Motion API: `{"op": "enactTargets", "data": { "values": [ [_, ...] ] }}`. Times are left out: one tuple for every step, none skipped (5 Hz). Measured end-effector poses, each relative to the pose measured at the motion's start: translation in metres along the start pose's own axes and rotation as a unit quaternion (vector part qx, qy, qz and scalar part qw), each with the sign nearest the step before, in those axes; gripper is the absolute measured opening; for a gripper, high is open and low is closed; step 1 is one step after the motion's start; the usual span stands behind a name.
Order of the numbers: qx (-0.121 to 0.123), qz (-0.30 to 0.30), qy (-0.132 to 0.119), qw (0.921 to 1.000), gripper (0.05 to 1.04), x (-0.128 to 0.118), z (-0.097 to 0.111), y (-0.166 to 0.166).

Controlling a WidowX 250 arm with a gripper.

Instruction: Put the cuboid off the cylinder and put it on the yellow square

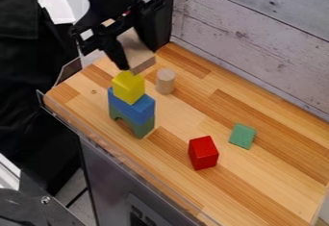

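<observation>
While it hangs above the yellow block (128,88), the end effector (133,52), part-open, is clamped on the wooden cuboid (139,59).

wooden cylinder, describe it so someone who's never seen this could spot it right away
On the wooden tabletop, find the stack with the yellow block on top. Just to its right in the camera view stands the wooden cylinder, small and tan. Its round side sets it apart from the flat-faced blocks nearby.

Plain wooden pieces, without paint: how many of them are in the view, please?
2. The cuboid is in the hand, over the yellow block; the cylinder stands on the table. Another could be hidden behind the hand.
</observation>
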State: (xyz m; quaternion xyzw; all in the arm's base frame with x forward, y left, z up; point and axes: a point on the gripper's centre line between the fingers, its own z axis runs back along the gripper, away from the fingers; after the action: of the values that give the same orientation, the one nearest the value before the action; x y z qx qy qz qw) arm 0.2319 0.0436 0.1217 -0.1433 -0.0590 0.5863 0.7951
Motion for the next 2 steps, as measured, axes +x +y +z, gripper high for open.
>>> {"op": "enactTargets", "data": {
  "values": [
    [0.015, 0.022, 0.003, 0.9997, 0.55, -0.001, -0.008, 0.005],
    [0.043, 0.037, 0.009, 0.9984, 0.549, -0.005, -0.019, 0.008]
  ]
}}
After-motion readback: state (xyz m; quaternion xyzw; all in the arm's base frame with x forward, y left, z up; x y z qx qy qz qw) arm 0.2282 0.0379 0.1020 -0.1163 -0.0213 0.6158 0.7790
